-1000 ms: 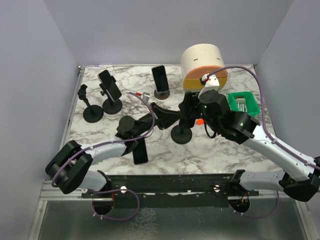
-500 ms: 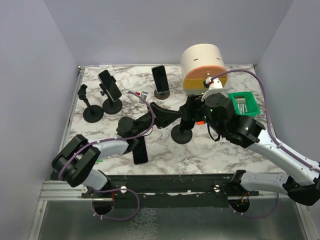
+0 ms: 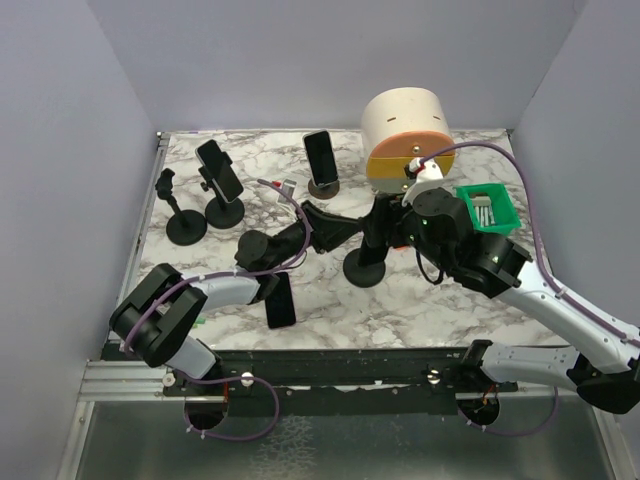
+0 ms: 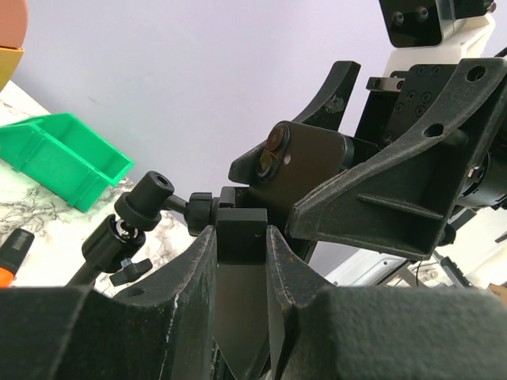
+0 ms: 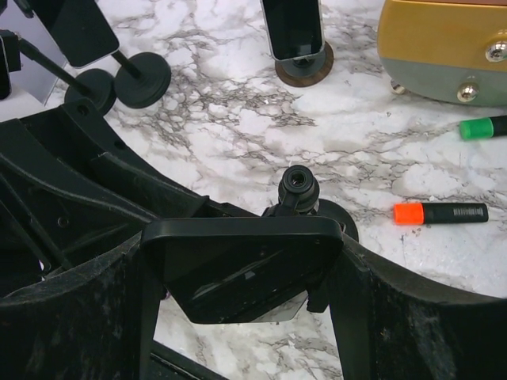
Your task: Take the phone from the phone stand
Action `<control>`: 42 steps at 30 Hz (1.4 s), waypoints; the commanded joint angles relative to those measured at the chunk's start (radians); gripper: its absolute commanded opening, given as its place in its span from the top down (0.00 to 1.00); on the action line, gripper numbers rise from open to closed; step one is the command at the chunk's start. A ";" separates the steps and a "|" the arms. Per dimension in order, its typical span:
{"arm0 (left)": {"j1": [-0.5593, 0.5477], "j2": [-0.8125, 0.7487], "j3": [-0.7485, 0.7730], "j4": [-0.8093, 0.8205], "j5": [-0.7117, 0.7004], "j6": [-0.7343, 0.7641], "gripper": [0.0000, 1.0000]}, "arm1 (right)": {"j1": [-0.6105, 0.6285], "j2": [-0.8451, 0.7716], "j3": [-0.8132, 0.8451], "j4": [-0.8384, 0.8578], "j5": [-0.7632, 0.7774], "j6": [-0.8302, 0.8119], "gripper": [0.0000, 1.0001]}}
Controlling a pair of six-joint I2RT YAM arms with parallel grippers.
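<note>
The marble table [image 3: 440,300] gives me open room upward and toward its near edge. The round container [image 3: 405,125] and green bin [image 3: 485,208] crowd the far right. My left gripper [image 3: 335,228] is pinched narrow on the phone stand [image 3: 365,268], bracing its cradle. My right gripper [image 3: 385,225] spans wide, fingers pressed on both edges of the phone [image 5: 242,269], which sits at the cradle. I judge this the pull-out step. Next I should lift the phone straight clear, with the stand held down.
</note>
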 commanded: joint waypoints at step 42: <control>0.010 -0.563 0.125 -0.817 0.041 0.561 0.01 | -0.003 -0.086 0.237 0.015 -0.169 0.037 1.00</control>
